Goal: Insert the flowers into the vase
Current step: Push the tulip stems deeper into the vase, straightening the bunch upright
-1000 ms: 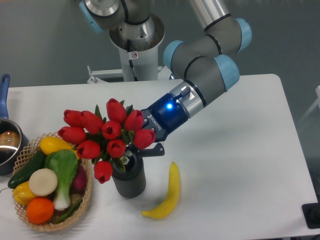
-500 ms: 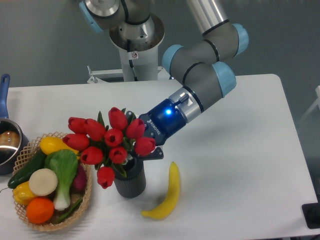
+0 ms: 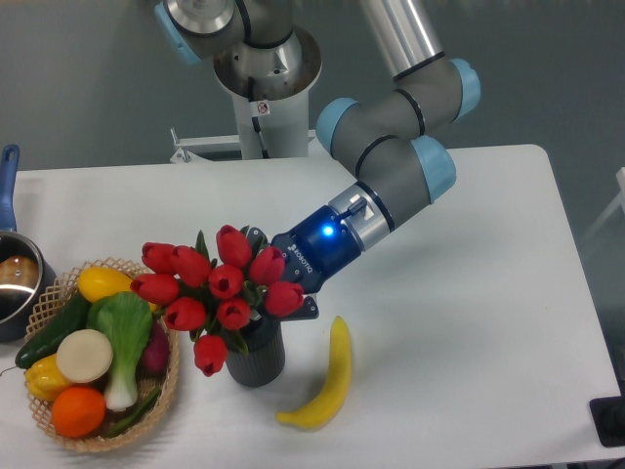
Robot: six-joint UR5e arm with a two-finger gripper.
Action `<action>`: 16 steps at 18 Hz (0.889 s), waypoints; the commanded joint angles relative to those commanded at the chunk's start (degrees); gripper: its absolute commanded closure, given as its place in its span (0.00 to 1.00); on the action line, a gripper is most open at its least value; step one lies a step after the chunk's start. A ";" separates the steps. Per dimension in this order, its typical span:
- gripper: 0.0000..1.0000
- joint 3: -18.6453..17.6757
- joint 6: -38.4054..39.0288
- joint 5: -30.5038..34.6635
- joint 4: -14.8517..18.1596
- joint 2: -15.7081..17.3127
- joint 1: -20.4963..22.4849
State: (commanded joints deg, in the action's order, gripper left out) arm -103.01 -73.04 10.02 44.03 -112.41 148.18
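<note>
A bunch of glossy red flowers (image 3: 217, 288) with dark green leaves sits over the mouth of the vase (image 3: 256, 356), a short dark grey ribbed cylinder near the table's front. The stems go down into the vase and are hidden by the buds. My gripper (image 3: 269, 308) reaches in from the upper right, just above the vase's rim and behind the buds. Its fingers are mostly hidden by the flowers, and it appears shut on the stems. The blooms lean left, toward the basket.
A woven basket (image 3: 166, 386) of vegetables and fruit stands left of the vase, almost touching the flowers. A yellow banana (image 3: 327, 376) lies right of the vase. A pot (image 3: 15, 283) with a blue handle sits at the far left edge. The robot base (image 3: 264, 88) is behind.
The gripper has lowered with the flowers, pushing the stems deeper into the vase. The blooms now sit lower over its mouth.
</note>
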 joint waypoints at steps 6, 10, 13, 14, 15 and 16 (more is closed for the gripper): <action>0.74 -0.88 -0.18 0.00 -0.18 0.00 0.88; 0.73 -1.93 -2.28 0.00 -0.18 0.00 1.06; 0.73 -3.07 -3.34 0.09 -0.18 -0.09 1.06; 0.73 -3.25 -3.78 0.09 -0.09 -0.09 1.06; 0.73 -3.25 -3.78 0.09 -0.09 -0.09 0.97; 0.73 -3.25 -3.78 0.09 -0.09 -0.09 0.97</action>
State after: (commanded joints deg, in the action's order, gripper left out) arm -106.26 -76.82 10.11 43.95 -112.50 149.15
